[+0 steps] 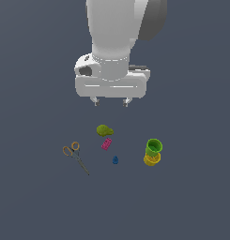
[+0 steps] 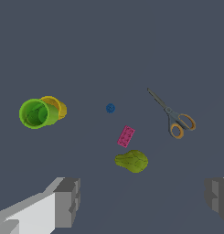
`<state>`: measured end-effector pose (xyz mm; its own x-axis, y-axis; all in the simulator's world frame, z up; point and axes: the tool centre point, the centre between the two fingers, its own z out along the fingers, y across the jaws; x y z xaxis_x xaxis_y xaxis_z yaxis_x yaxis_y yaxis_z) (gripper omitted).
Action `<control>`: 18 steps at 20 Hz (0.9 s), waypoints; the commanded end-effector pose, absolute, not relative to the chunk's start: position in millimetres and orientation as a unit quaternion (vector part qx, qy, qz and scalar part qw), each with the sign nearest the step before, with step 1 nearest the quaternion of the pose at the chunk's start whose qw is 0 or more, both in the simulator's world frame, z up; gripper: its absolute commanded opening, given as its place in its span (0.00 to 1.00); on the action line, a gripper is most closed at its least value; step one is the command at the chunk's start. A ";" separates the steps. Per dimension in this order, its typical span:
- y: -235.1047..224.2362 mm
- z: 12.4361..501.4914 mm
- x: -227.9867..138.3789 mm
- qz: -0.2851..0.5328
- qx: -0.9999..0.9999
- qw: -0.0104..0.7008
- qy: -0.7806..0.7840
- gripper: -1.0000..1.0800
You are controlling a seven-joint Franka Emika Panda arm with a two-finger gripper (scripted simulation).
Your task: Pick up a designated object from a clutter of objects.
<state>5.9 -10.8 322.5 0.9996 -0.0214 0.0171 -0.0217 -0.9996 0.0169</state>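
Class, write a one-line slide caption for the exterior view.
Open gripper hovers above magenta brick, olive lump, scissors.

Brick [image 1: 106, 144] between lump [image 1: 104, 130] and blue piece

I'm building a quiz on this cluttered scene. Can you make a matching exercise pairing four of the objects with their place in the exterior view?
Things:
1. scissors
2. green cup
3. olive-green lump
4. blue piece

Places, exterior view:
A. farthest toward the exterior view's right, stacked with a yellow cup
B. just below the magenta brick
C. farthest toward the exterior view's left
D. just above the magenta brick, nearest the gripper

Pairs: 1-C, 2-A, 3-D, 4-B
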 end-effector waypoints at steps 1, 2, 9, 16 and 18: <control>-10.8 322.5 5.9 0.008 1.000 0.009 -0.011 0.96; -10.3 322.1 5.9 0.008 1.000 0.008 -0.011 0.96; 10.5 309.2 5.9 0.002 1.000 -0.003 -0.011 0.96; 9.8 304.8 6.9 0.002 1.000 -0.003 -0.015 0.96; 8.9 299.1 8.1 0.001 1.000 -0.003 -0.020 0.96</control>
